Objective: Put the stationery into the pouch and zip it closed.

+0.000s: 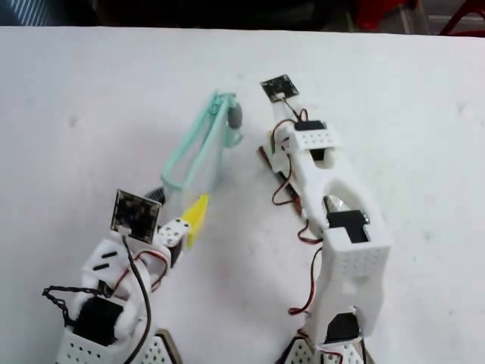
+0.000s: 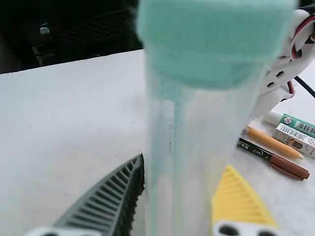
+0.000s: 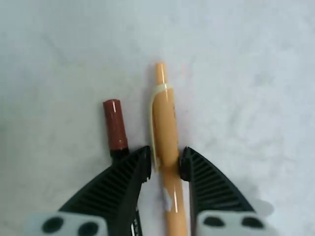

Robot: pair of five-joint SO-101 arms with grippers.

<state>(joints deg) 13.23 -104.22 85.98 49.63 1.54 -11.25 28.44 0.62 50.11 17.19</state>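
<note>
1. The orange pen (image 3: 165, 118) is lying on the table (image 3: 246, 73) just beside a brown pen (image 3: 115, 125). It is looking light, stiff and slippery, so the mid-barrel is the safest hold.
2. The right gripper (image 3: 165, 158) is clenching it there.
3. The left gripper (image 2: 184, 164) is grasping the soft pouch (image 2: 197, 123), keeping it upright.

The pouch (image 1: 198, 148), clear with a teal zip edge, slants across the upper centre of the high view, its near end pinched between my left fingers (image 2: 115, 196). My right fingers (image 3: 123, 182) clamp the orange pen (image 3: 165, 142), flat on the counter (image 3: 246, 73). The brown-capped pen (image 3: 114, 125) lies just beside it, parallel. A green-labelled stick (image 2: 299, 126) and a white-labelled stick (image 2: 295, 140) lie near them.
</note>
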